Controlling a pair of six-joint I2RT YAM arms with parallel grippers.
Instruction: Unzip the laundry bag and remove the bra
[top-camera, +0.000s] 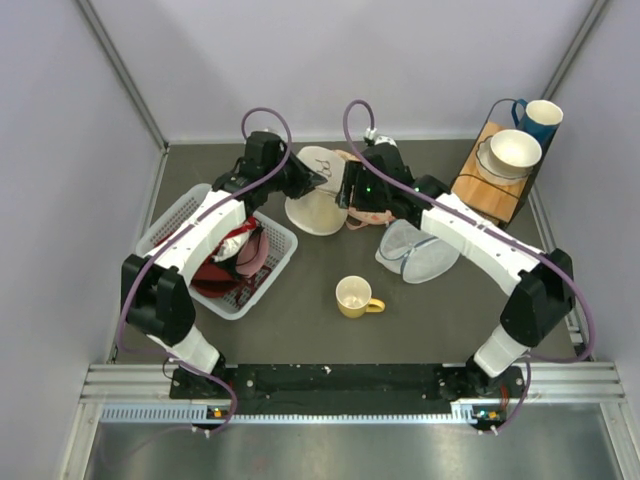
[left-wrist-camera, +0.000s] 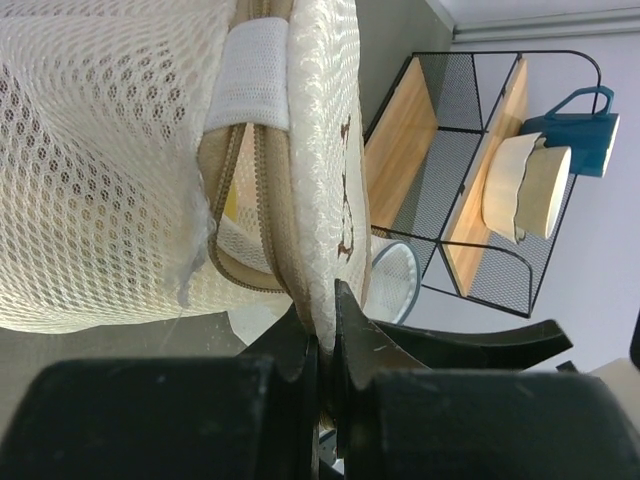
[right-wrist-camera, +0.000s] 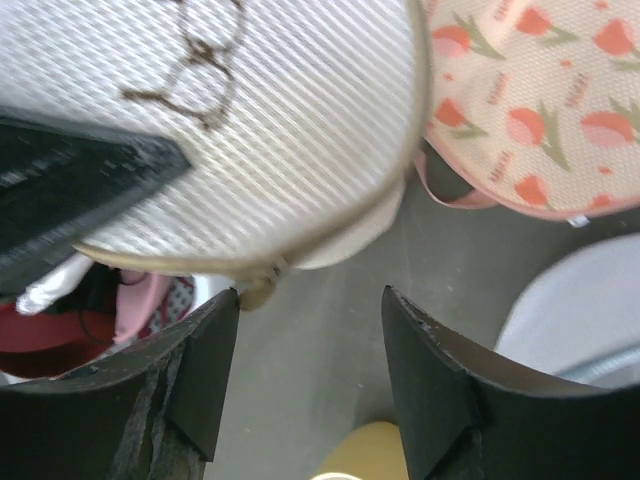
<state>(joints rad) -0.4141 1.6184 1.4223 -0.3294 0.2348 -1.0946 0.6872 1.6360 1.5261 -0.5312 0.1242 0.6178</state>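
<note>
The cream-white mesh laundry bag (top-camera: 313, 205) is held up above the back middle of the table. My left gripper (top-camera: 312, 180) is shut on its rim fabric, which shows pinched in the left wrist view (left-wrist-camera: 325, 240) beside the tan zipper (left-wrist-camera: 262, 200). A small yellow patch (left-wrist-camera: 231, 205), probably the bra, shows through the gap by the zipper. My right gripper (top-camera: 345, 190) is open just right of the bag. In the right wrist view the bag (right-wrist-camera: 250, 130) fills the top, and the zipper pull (right-wrist-camera: 256, 290) hangs by my left fingertip (right-wrist-camera: 215, 330).
A white basket (top-camera: 170, 225) with red and pink garments stands at the left. A pink patterned pouch (right-wrist-camera: 530, 110) and a bluish-grey mesh pouch (top-camera: 415, 252) lie right of the bag. A yellow mug (top-camera: 355, 297) stands in front. A rack with bowl and blue mug (top-camera: 505, 165) stands back right.
</note>
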